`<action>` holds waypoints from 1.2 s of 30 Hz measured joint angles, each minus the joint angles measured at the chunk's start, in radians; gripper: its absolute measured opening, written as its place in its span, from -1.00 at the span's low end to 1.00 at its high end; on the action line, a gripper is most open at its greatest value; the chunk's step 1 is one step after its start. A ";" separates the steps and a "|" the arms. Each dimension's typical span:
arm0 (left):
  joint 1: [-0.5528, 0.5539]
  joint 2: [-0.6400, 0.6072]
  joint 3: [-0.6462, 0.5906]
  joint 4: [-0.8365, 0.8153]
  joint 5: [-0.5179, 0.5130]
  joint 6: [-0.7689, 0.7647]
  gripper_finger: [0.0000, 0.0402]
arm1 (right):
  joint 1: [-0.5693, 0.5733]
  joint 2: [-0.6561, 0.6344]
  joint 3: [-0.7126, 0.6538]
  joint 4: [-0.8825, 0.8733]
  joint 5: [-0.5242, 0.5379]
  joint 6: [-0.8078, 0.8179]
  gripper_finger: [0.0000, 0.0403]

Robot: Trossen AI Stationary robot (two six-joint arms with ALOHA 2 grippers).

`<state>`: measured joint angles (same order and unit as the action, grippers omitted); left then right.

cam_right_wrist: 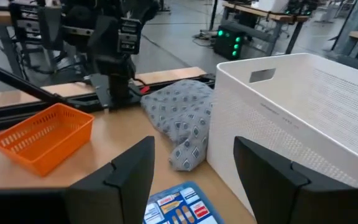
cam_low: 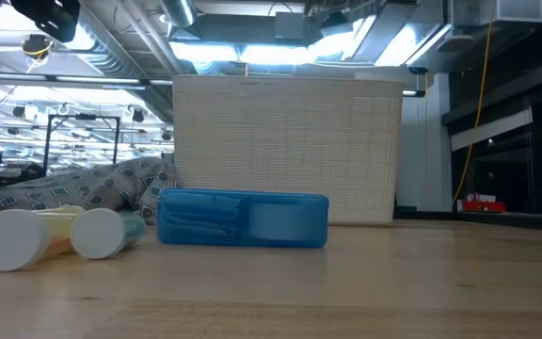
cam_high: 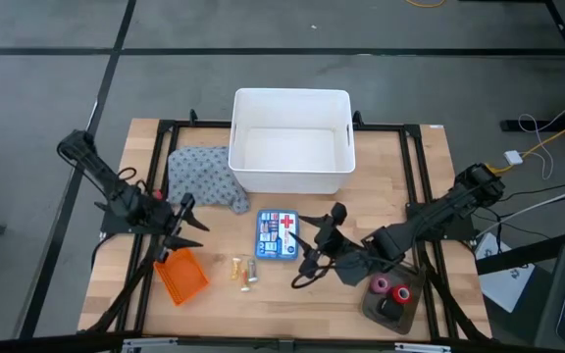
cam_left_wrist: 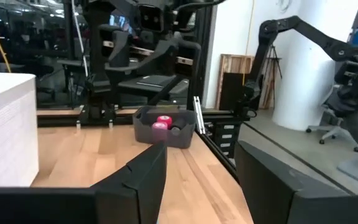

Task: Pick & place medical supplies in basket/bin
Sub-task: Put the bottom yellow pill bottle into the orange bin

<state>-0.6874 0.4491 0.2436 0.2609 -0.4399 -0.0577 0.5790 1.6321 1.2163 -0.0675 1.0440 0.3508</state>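
Three small vials (cam_high: 242,272) lie loose on the desk (cam_high: 292,304), between the orange basket (cam_high: 181,277) at left and the blue first-aid box (cam_high: 277,235); the white bin (cam_high: 291,141) stands far behind. The right gripper (cam_high: 314,257) hovers near the box, jaws wide and empty; the left gripper (cam_high: 186,227) waits above the basket, jaws also wide. Being round, the vials could roll away from a glancing touch.

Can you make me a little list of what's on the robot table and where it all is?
bin: large white plastic tub, at the table's back, looks empty
cloth: grey speckled cloth, touching the bin's left side
box: blue first-aid box, mid-table
vials: tiny yellowish vials, right of the basket
basket: small orange plastic basket, front left
tape rolls: pink and red rolls in a dark tray, front right
left gripper: open, empty
right gripper: open, empty
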 joint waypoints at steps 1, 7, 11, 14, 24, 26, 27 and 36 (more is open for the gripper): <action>-0.014 0.020 0.000 0.021 -0.011 0.009 -0.06 | -0.004 0.000 0.000 0.000 -0.011 0.000 0.09; -0.085 0.154 0.002 0.142 -0.153 0.097 -0.01 | -0.027 0.000 0.000 -0.001 -0.062 -0.030 0.09; -0.124 0.235 0.044 0.086 -0.299 0.111 0.03 | -0.044 0.000 0.000 -0.001 -0.111 -0.039 0.09; -0.153 0.299 0.092 0.046 -0.321 0.109 0.05 | -0.053 0.000 0.000 -0.002 -0.130 -0.049 0.09; -0.183 0.533 0.221 -0.035 -0.312 0.106 0.10 | -0.059 0.000 0.000 -0.011 -0.173 -0.048 0.09; -0.182 0.573 0.250 -0.034 -0.287 0.106 0.13 | -0.059 0.000 0.000 -0.012 -0.173 -0.048 0.09; -0.181 0.593 0.266 -0.033 -0.274 0.106 0.14 | -0.059 0.000 -0.001 -0.012 -0.173 -0.048 0.09; -0.169 0.805 0.438 -0.211 -0.239 0.106 0.17 | -0.059 0.000 0.000 -0.015 -0.221 -0.044 0.09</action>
<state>-0.8568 1.2538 0.6813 0.0496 -0.6786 0.0479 0.5201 1.6321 1.2160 -0.0827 0.8229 0.3064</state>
